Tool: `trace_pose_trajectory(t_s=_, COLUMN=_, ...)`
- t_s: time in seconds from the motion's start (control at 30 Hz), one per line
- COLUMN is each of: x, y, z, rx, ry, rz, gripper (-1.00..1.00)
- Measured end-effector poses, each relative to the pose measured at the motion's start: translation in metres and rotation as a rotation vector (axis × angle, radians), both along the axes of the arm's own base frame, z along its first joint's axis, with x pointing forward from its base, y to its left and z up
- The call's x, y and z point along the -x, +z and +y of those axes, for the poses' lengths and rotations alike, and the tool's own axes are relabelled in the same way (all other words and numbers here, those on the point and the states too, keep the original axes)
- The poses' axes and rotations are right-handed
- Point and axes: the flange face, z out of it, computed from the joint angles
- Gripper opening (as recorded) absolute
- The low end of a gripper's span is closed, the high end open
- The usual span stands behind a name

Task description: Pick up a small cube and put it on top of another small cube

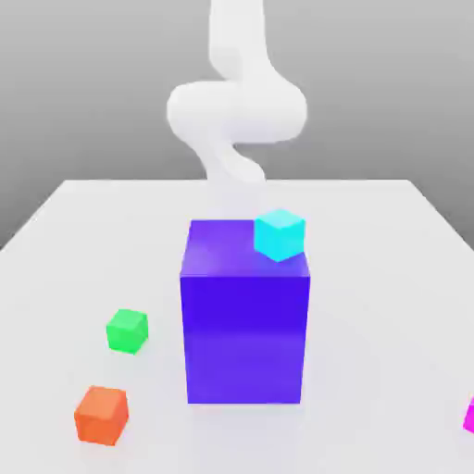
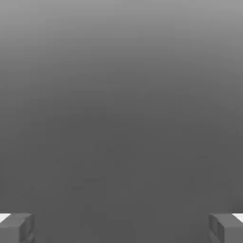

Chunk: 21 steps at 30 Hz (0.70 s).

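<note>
Exterior view first: a white table (image 1: 389, 241) is seen with a big blue-violet block (image 1: 245, 324) standing near its middle, and a small cyan cube (image 1: 279, 234) is perched on the block's top at the far corner toward the exterior view's right. The green cube (image 1: 127, 330) is set on the table to the exterior view's left of the block, with an orange cube (image 1: 102, 415) nearer the camera. The magenta cube (image 1: 469, 416) is cut by the frame's edge at the exterior view's right, so its exact pose is probably not to be judged. The arm (image 1: 236, 111) is raised behind the block.

Hand view next: the gripper (image 2: 121, 228) is shown with its fingertips (image 2: 16, 228) spread wide and nothing held between them.

No step appears begun; the approach is in hand. A reach around the tall block to the magenta cube is called for next.
</note>
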Motion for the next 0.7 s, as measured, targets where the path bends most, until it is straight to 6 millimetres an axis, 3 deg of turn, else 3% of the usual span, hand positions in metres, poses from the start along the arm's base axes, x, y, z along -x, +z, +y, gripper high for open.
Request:
trace_pose_trajectory(t_s=0.17, x=-0.056, y=-0.066, z=0.051, rx=0.077, ry=0.101, rz=0.125, gripper=0.00)
trace_pose_trajectory(t_s=0.37, x=-0.098, y=-0.157, z=0.116, rx=0.158, ry=0.237, rz=0.263, gripper=0.00)
trace_pose_trajectory(t_s=0.53, x=-0.113, y=-0.239, z=0.173, rx=0.214, ry=0.364, rz=0.375, gripper=0.00)
trace_pose_trajectory(t_s=0.7, x=-0.103, y=-0.325, z=0.235, rx=0.262, ry=0.515, rz=0.482, gripper=0.00)
